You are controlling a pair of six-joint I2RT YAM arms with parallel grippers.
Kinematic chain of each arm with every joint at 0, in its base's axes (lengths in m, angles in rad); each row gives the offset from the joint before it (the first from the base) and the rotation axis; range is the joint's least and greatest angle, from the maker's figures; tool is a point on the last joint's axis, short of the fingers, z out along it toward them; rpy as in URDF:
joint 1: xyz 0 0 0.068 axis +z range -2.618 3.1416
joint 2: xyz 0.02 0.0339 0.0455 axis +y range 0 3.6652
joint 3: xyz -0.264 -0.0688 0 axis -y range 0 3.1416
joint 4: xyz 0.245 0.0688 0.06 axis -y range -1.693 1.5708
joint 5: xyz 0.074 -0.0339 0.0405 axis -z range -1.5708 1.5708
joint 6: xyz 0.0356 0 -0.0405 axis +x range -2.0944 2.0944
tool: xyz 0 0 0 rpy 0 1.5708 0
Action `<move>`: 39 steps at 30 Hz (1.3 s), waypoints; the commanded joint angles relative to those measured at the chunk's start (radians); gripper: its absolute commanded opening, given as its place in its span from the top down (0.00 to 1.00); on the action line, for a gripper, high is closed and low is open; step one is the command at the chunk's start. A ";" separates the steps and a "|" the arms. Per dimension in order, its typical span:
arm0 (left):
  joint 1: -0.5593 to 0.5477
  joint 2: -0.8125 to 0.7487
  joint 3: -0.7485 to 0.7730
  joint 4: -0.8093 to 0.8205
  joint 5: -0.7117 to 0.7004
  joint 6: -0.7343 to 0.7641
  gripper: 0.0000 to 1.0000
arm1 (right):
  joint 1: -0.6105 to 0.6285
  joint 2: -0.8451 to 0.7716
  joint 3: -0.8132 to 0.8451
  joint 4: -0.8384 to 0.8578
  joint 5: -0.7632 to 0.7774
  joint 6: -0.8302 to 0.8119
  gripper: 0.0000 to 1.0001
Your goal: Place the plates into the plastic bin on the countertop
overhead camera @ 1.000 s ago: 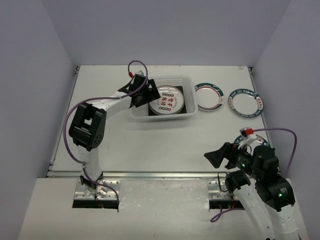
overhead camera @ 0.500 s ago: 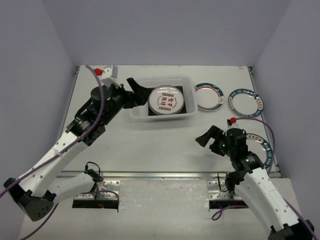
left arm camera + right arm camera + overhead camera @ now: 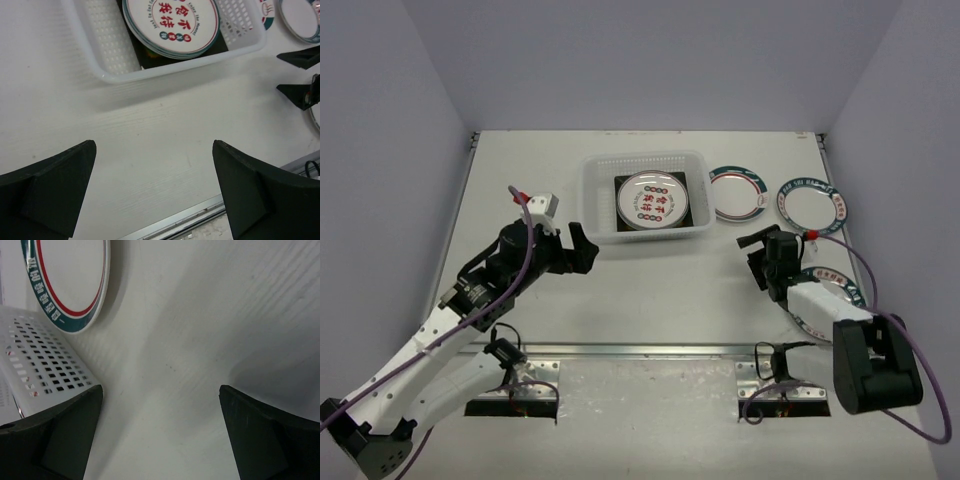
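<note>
1. Left pincer (image 3: 154,146) and right pincer (image 3: 160,390) are both held open, empty.
2. A red-lettered white plate (image 3: 650,200) is laid in the bin (image 3: 595,195); a second plate (image 3: 736,192) and third plate (image 3: 810,203) are set on the worktop (image 3: 650,290) beside it.
3. A fourth plate (image 3: 837,281) is part-hidden by the right arm.

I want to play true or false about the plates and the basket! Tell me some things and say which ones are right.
1. A round plate with red writing lies in the plastic bin. True.
2. Every plate is already in the plastic bin. False: a red-rimmed plate and a teal-rimmed plate lie on the countertop to its right, and a third plate is partly hidden by the right arm.
3. The left gripper is holding a plate. False: it is open and empty, above bare countertop in front of the bin.
4. The right gripper is open and holds nothing. True.
</note>
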 commanded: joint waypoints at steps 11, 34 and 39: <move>0.005 -0.110 -0.035 0.037 -0.063 0.028 0.00 | -0.043 0.597 0.327 0.235 -0.059 0.268 0.13; 0.005 -0.155 -0.039 0.043 -0.072 0.028 0.00 | -0.053 0.699 0.312 0.354 -0.011 0.366 1.00; 0.004 -0.148 -0.038 0.042 -0.070 0.028 0.00 | -0.056 0.522 0.328 0.346 0.002 0.288 1.00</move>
